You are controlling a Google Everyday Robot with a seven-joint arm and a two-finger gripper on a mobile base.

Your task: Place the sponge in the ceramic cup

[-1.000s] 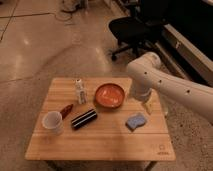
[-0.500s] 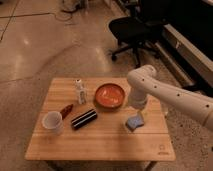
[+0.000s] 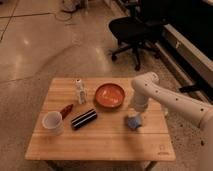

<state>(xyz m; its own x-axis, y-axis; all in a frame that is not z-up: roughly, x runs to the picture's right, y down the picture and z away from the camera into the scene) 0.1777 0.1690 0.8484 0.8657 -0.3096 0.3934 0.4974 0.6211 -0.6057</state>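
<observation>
On the light wooden tabletop (image 3: 100,145), the small white ceramic cup (image 3: 52,122) stands upright at the near left. Just right of it lies a small red object (image 3: 66,110), then a dark ribbed cylinder (image 3: 83,119) on its side. Behind these stands a small clear bottle with a white cap (image 3: 80,92). A wide orange-red bowl (image 3: 110,95) sits right of centre. The light-blue wavy-edged sponge (image 3: 133,122) lies on the tabletop, nearer and right of the bowl, well apart from the cup. The hand (image 3: 135,113) of the white arm (image 3: 170,100) is directly over the sponge; whether it is released or clenched cannot be told
</observation>
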